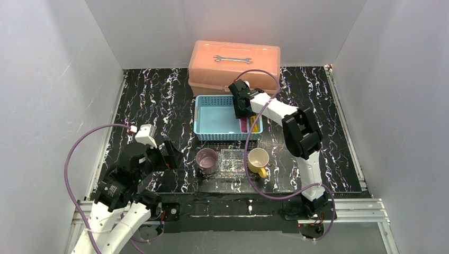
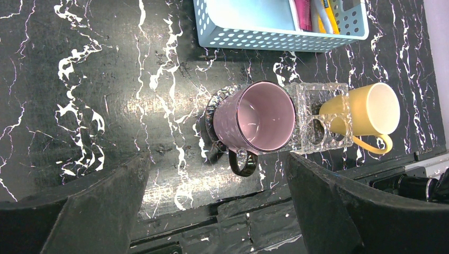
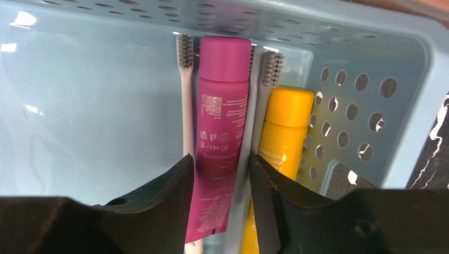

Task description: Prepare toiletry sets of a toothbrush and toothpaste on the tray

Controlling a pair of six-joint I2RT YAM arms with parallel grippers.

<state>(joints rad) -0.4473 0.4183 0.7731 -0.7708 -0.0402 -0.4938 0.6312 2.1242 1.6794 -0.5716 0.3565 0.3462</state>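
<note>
While the left gripper hangs wide open well before the basket, the tray lies just before it, between purple mug and yellow mug. At the basket's right end the right gripper straddles the magenta toothpaste, fingers apart, a toothbrush either side. This first pick, I judge, needs closing on that tube alone.

I read one toothpaste tube as magenta with white print and the other tube as yellow-orange. One toothbrush is white, the other toothbrush grey. The perforated basket is light blue. The tray is clear and glittery, the purple mug is pinkish inside, and the yellow mug is cream inside. The table is black with white veining.
</note>
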